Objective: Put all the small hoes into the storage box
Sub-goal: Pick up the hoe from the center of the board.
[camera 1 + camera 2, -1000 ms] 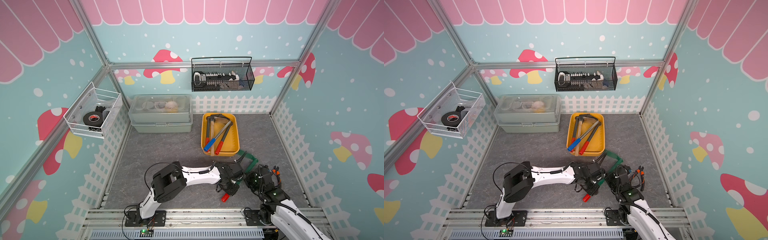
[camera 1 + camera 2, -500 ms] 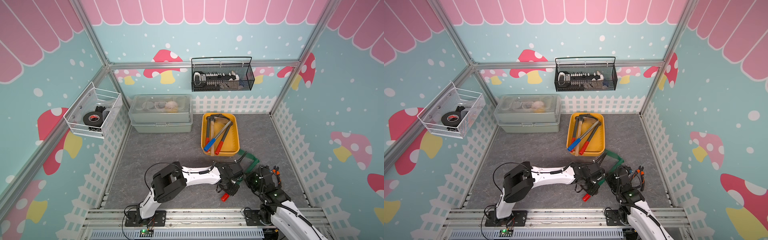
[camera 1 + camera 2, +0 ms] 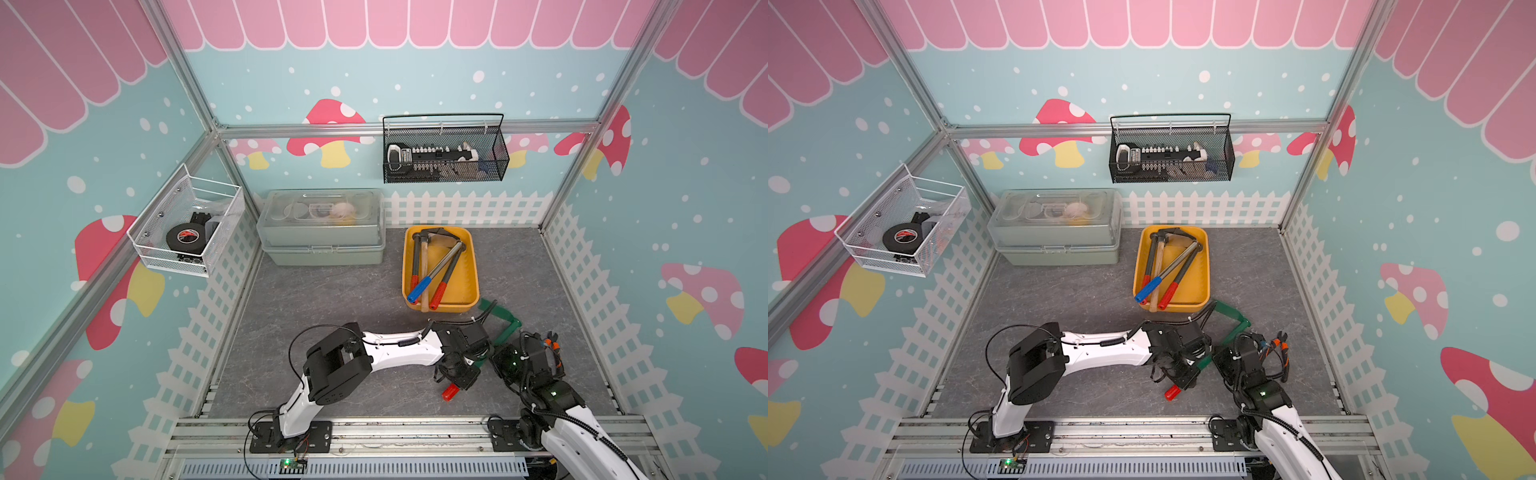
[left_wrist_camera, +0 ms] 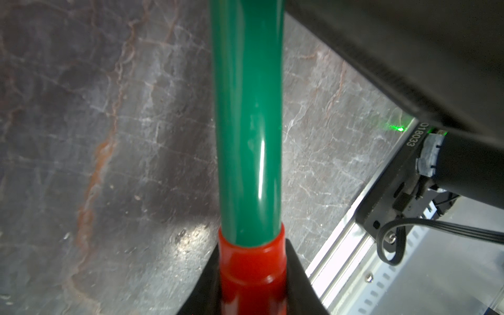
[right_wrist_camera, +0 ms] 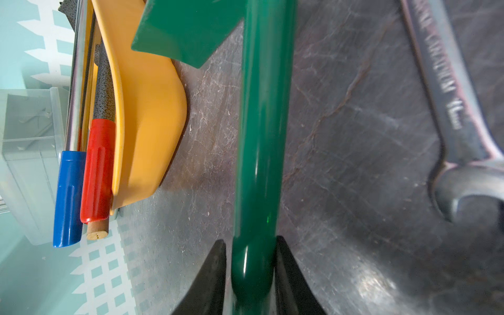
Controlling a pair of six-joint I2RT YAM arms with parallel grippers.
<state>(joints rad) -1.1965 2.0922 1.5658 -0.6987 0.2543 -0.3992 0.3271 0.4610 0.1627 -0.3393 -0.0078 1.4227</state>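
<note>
Hand-over step, I judge: the left hand [image 4: 252,283] is clamped on the small hoe [image 3: 508,332] at its red grip, and the right hand [image 5: 252,272] straddles the green shaft with jaws slightly apart, so the blade, now beside the yellow storage box [image 3: 465,286], must next go over the rim.

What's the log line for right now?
left tool: shut on small hoe | right tool: open around it | storage box: hoe outside

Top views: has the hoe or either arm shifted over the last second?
The hoe and both arms shifted slightly. The hoe sits slightly further right, just outside the yellow tray, the left end effector clamped on its red grip and the right end effector astride the green shaft. The tools in the tray are unchanged.
</note>
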